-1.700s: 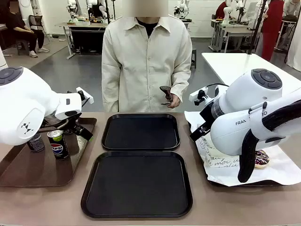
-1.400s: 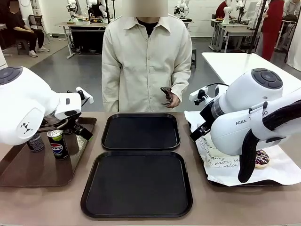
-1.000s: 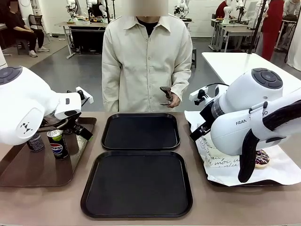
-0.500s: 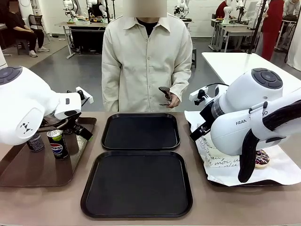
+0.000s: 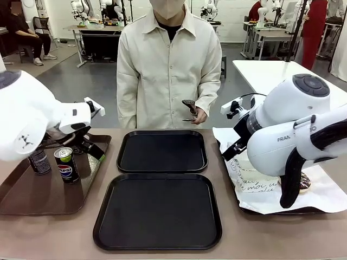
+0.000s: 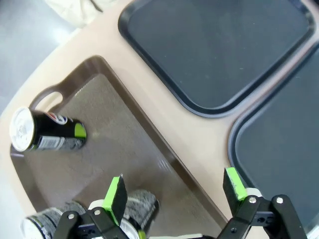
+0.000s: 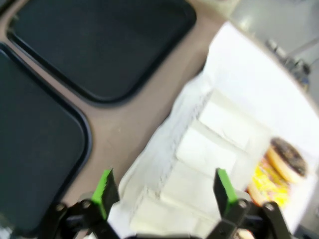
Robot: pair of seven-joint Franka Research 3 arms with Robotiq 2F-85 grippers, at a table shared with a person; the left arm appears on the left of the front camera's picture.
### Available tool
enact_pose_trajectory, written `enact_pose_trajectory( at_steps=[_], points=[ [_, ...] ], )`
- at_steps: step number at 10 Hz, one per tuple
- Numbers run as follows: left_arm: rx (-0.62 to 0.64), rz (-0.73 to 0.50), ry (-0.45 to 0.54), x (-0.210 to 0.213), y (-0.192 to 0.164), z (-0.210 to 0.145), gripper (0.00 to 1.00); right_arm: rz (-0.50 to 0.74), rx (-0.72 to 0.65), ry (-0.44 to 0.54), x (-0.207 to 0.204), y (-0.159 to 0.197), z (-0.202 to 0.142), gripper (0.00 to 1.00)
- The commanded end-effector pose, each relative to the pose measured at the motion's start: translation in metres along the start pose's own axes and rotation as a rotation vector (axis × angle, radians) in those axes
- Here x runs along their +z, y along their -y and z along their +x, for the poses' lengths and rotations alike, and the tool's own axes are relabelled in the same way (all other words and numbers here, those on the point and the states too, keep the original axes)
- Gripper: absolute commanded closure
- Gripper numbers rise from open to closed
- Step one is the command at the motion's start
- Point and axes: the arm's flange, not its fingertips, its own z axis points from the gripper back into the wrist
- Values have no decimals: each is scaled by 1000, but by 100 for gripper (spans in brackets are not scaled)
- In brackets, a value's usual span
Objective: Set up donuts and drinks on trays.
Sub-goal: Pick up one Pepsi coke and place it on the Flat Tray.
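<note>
Two black trays lie mid-table, one far [image 5: 162,150] and one near [image 5: 158,210], both bare. A Pepsi can [image 5: 66,164] and a second dark can [image 5: 39,161] stand on the brown tray [image 5: 32,197]. My left gripper [image 6: 175,191] hangs open over that tray's inner edge, its left pad above a can [image 6: 142,205]; another can [image 6: 45,134] stands farther off. My right gripper [image 7: 164,186] is open above white paper sleeves [image 7: 209,144]. A chocolate donut [image 7: 286,159] and a yellow-iced one [image 7: 264,185] lie beyond them.
A person in a cream shirt stands at the far side, holding a small dark tool [image 5: 191,108] in one hand. The white-paper-lined tray [image 5: 325,197] is on the right, partly behind my right arm. A white table [image 5: 271,73] stands behind it.
Both arms have shifted slightly upward and outward in the front view. Cans, trays and donuts have not moved.
</note>
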Motion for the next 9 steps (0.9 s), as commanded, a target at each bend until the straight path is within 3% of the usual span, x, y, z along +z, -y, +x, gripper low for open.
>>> enact_pose_trajectory(
  at_steps=[1,3,5,6,7,9],
  points=[
    [-16,-95,-38,65,-3,-35,0,-39,-27,-101,60,-21,-28,0],
    [-86,-123,-86,92,13,-59,0,-11,57,-174,103,-43,-61,0],
    [-100,-147,-114,102,24,-80,0,45,87,-148,119,-46,-94,0],
    [-97,-108,-122,95,25,-82,0,-75,111,-119,111,-37,-94,0],
    [-87,-143,-113,111,11,-24,0,-5,64,-179,124,-37,-21,0],
    [-87,-143,-113,111,11,-24,0,-5,64,-179,124,-37,-21,0]
  ],
)
